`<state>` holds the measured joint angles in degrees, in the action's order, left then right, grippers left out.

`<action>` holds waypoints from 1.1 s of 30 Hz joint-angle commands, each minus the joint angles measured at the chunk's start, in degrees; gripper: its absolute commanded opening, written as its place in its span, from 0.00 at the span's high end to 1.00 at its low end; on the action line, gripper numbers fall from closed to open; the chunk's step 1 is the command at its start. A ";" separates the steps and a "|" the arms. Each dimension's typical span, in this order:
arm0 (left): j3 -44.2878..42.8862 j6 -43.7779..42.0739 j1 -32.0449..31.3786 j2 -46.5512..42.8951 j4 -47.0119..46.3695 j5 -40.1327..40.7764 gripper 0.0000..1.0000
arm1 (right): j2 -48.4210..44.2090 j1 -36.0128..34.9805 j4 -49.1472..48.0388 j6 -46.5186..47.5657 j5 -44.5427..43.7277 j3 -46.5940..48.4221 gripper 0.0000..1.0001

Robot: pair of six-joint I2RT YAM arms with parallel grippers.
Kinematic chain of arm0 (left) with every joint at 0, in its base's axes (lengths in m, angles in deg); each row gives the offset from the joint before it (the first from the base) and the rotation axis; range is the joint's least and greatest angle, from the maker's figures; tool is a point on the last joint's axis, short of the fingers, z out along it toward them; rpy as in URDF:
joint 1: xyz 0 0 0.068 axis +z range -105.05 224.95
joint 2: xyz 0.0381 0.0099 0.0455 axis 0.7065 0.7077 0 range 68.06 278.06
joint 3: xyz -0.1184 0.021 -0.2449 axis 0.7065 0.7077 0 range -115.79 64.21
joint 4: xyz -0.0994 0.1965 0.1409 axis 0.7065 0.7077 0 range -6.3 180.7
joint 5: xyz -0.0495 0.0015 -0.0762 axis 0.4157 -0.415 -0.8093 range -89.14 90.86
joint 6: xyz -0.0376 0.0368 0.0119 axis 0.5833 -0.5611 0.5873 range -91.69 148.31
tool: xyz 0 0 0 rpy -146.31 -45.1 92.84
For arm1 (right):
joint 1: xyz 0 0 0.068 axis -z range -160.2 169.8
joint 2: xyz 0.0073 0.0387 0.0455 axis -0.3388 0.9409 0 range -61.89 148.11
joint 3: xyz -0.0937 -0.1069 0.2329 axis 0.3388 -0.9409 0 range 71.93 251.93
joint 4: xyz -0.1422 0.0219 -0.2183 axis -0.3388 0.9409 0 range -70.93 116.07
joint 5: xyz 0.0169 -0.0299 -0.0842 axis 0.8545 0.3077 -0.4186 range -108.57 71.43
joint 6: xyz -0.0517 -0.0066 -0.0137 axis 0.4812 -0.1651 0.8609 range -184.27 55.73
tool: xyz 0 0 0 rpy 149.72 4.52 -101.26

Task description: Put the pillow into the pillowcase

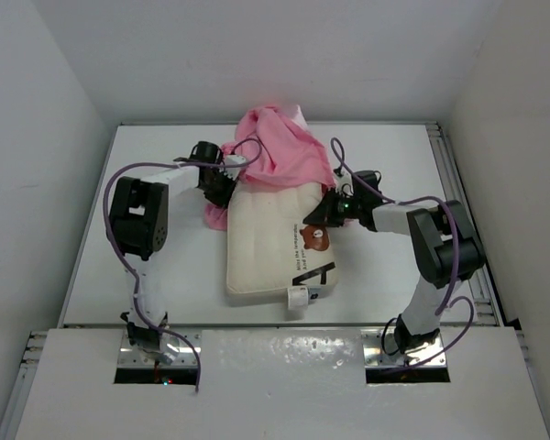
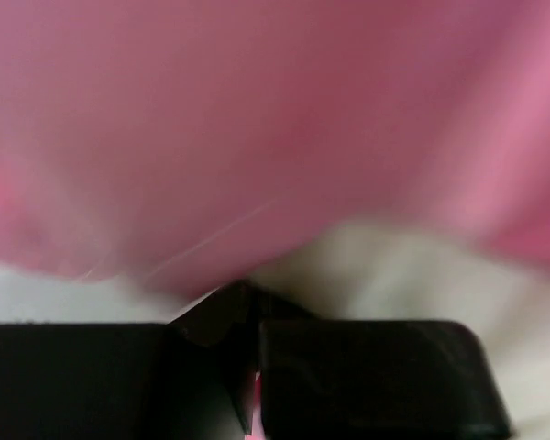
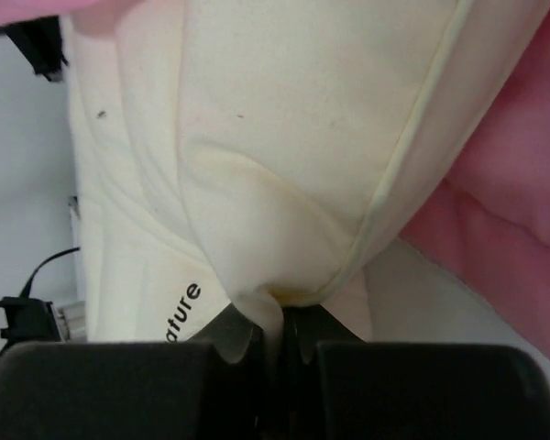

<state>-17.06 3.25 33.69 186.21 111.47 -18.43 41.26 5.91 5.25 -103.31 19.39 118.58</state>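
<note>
The cream pillow [image 1: 270,243] with its bear face and black lettering lies mid-table, a white tag [image 1: 298,296] at its near corner. The pink satin pillowcase [image 1: 280,151] is bunched over the pillow's far end. My left gripper [image 1: 222,188] sits at the pillow's far left corner. In the left wrist view that gripper [image 2: 247,293] is shut with a sliver of the pink pillowcase [image 2: 257,119] between the jaws, and the cream pillow [image 2: 394,275] lies beyond. My right gripper [image 1: 323,213] is at the pillow's right edge. The right wrist view shows it [image 3: 280,316] shut on a pinch of the pillow [image 3: 284,156].
The white table [image 1: 394,165] is boxed in by white walls at the back and both sides. A metal rail [image 1: 460,192] runs along its right edge. Purple cables loop off both arms. Pink pillowcase cloth [image 3: 513,229] hangs right of the pinched pillow edge.
</note>
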 commanded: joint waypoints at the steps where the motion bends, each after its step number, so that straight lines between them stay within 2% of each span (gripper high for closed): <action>1: -1.14 -1.48 -1.92 -2.29 8.76 -7.41 1.00 | -0.49 -1.14 -11.91 -9.18 3.09 3.26 1.00; 5: -11.43 -3.68 -1.13 -12.99 15.46 -9.97 1.00 | -4.53 -0.79 -15.35 -13.15 -0.24 11.69 1.00; 6: -13.10 -4.12 -0.78 -14.94 16.78 -10.59 1.00 | -6.11 -0.70 -16.66 -13.86 -3.03 15.53 1.00; 10: -16.28 -7.01 -0.69 -22.25 20.64 -10.77 1.00 | -9.28 0.18 -23.52 -19.83 -10.69 20.14 1.00; 12: -13.84 -7.20 -0.60 -23.22 22.41 -10.51 1.00 | -10.60 0.70 -25.55 -22.55 -15.43 19.97 1.00; 15: -4.70 -7.90 -0.77 -26.12 20.06 -9.37 1.00 | -11.31 0.10 -24.50 -23.62 -19.39 18.13 1.00; 20: 0.40 -10.71 -0.77 -27.53 23.55 -11.64 1.00 | -12.45 -2.37 -21.59 -24.94 -28.36 10.13 1.00; 23: 3.21 -15.01 -2.44 -27.88 27.50 -12.35 1.00 | -10.79 -4.21 -21.24 -26.08 -30.13 8.72 1.00; 26: 6.90 -24.91 -6.04 -28.84 33.21 -12.70 1.00 | -8.41 -6.06 -19.58 -25.91 -30.05 9.16 1.00; 29: 13.21 -29.94 -10.78 -31.74 34.11 -8.06 1.00 | -6.30 -7.46 -17.73 -25.55 -30.39 8.37 1.00; 33: 19.39 -32.24 -13.25 -34.21 32.70 2.30 0.98 | -5.16 -7.73 -17.47 -26.34 -30.75 6.61 1.00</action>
<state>0.29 -23.79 21.95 156.09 140.38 -20.11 37.24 -2.29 -1.75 -126.09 -6.16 123.76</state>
